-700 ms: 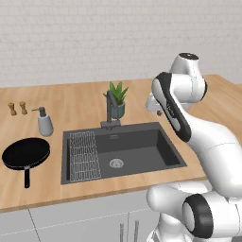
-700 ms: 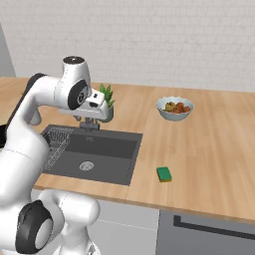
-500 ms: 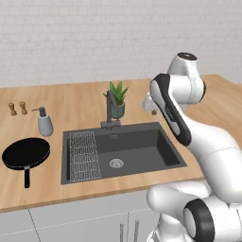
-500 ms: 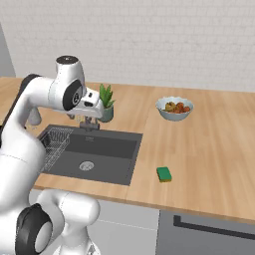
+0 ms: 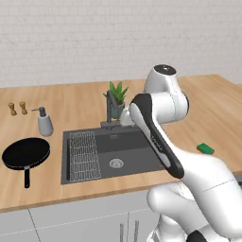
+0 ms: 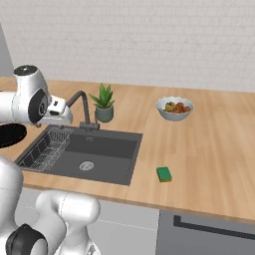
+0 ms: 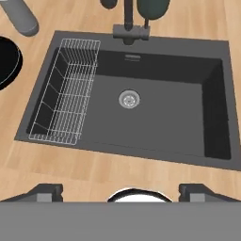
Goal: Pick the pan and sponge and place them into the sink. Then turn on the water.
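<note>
Long wooden counter [image 5: 71, 101] running under a white brick wall [image 5: 94, 38]. Set into it, a dark grey sink [image 5: 137, 153], dry, with a round metal drain [image 5: 116, 163] in the middle of its floor and a wire rack [image 5: 85, 155] standing along its left end. White arm [image 5: 156, 137] reaching up over the sink's back right part, hand above the basin looking down into it. Black pan [image 5: 26, 153] flat on the counter left of the sink, close to its left rim, apart from it, handle pointing toward the front edge. Dark angular faucet [image 6: 82, 107] behind the sink's back rim, potted plant [image 6: 104, 103] just beside it. White bowl of fruit [image 6: 174, 108] farther right, toward the wall. Grey soap bottle [image 5: 44, 122] behind the pan, two small shakers [image 5: 17, 108] beyond it. Green sponge [image 6: 164, 174] lying on the counter right of the sink, near the front edge, well apart from the pan. Gripper [image 7: 120, 190] spread wide over the sink's front rim, fingertips [image 7: 44, 190] far apart, nothing between them.
</note>
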{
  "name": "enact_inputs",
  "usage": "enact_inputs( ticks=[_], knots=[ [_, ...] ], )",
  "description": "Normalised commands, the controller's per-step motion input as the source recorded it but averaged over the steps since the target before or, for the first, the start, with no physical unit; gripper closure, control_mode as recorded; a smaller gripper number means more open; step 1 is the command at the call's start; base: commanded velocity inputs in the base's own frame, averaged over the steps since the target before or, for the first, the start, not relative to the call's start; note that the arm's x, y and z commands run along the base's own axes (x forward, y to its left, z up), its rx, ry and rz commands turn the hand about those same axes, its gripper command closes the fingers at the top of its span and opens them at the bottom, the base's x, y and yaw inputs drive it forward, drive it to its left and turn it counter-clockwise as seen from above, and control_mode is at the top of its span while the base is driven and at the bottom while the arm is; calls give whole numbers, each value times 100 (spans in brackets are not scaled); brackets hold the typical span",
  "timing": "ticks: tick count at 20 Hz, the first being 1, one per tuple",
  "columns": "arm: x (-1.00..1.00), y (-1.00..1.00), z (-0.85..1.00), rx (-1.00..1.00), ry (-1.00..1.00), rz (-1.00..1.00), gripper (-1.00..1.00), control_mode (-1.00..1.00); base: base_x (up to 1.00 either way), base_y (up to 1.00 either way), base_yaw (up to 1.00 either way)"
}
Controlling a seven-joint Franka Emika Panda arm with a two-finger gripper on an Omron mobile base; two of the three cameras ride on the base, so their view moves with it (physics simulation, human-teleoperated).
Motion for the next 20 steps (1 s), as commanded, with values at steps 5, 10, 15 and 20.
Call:
enact_inputs(
  ticks=[5,10,15,20],
  knots=[
    [-31,95,-40,0,7,10,-100,-100,0,0,0],
    [-1,100,-53,0,9,5,-100,-100,0,0,0],
    [19,99,-55,-3,9,0,-100,-100,0,0,0],
    [33,100,-48,-9,9,0,-100,-100,0,0,0]
  ],
)
